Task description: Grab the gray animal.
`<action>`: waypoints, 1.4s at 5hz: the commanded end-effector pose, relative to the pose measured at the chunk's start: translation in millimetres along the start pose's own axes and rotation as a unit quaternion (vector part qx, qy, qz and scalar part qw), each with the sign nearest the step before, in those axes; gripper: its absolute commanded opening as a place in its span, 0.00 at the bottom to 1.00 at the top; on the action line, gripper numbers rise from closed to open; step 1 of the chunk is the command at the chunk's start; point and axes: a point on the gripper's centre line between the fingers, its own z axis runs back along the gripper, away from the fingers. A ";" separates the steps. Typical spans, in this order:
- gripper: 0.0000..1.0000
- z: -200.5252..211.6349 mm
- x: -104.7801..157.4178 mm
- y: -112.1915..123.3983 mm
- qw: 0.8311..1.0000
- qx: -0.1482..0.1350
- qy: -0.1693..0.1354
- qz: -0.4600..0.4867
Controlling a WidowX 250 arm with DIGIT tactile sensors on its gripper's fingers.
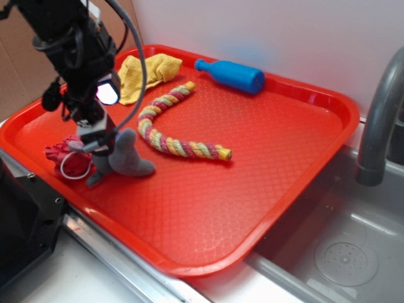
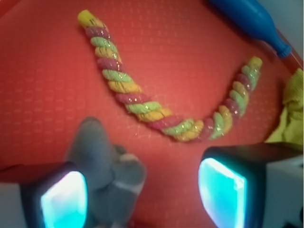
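The gray animal [image 1: 125, 158] lies on the red tray [image 1: 265, 164] near its left edge, next to the red ruffled bundle [image 1: 63, 158]. My gripper [image 1: 95, 140] hangs right over the toy's left part. In the wrist view the gripper [image 2: 142, 194] is open, with its glowing pads wide apart. The gray animal [image 2: 107, 173] lies between them, close against the left pad [image 2: 64, 199] and well apart from the right pad [image 2: 221, 192].
A multicoloured braided rope [image 1: 170, 126] curves just right of the toy; it also shows in the wrist view [image 2: 156, 114]. A yellow cloth [image 1: 148, 72] and a blue bottle [image 1: 230, 74] lie at the tray's back. A sink [image 1: 347, 252] with a gray faucet [image 1: 379, 120] is at right.
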 end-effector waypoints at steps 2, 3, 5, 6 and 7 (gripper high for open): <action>1.00 -34.9 -12.4 -4.2 0.997 -0.056 0.023 -0.042; 0.80 -42.6 -9.9 -3.2 0.998 -0.045 0.036 -0.034; 0.00 -42.9 -7.5 -1.6 0.998 -0.042 0.029 -0.035; 0.00 -39.5 -5.6 0.9 0.998 -0.036 0.031 -0.028; 0.00 -18.6 -1.2 8.9 0.997 -0.028 0.061 0.042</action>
